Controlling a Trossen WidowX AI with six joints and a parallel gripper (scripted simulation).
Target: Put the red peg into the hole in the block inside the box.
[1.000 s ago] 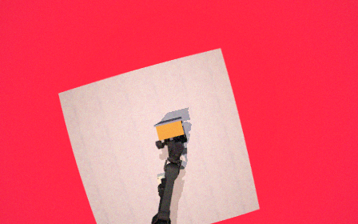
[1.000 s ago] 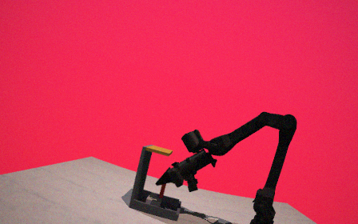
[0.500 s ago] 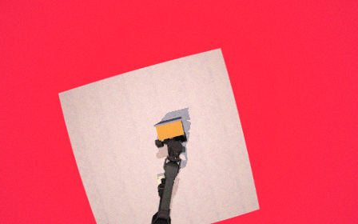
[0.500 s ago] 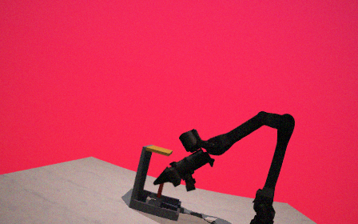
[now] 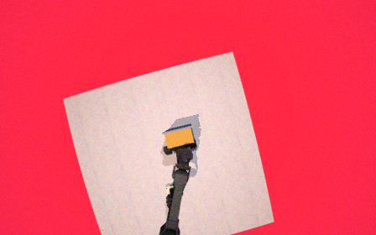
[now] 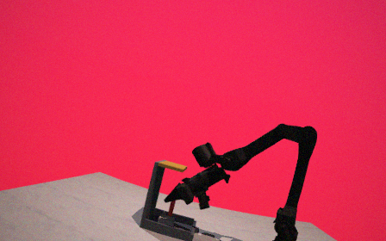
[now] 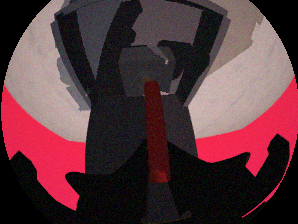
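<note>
The red peg (image 6: 171,208) (image 7: 156,132) is held roughly upright, leaning slightly in the exterior view. My gripper (image 6: 167,200) (image 7: 153,142) is shut on its upper part, inside the box and below the level of the yellow roof (image 5: 180,138) (image 6: 173,166). The grey block (image 6: 166,220) (image 7: 140,72) is on the box floor. The peg's lower end is at or just above the block's top; the hole is hidden, so whether the tip is in it cannot be told. In the top view the roof hides the fingers and peg.
The grey back wall (image 6: 152,191) (image 7: 120,127) rises just beyond the fingertips and carries the roof. Low box walls (image 6: 169,230) run around the floor. The arm (image 5: 180,189) (image 6: 259,148) reaches in through the open front. The pale table (image 5: 122,113) (image 6: 78,207) surrounds the box.
</note>
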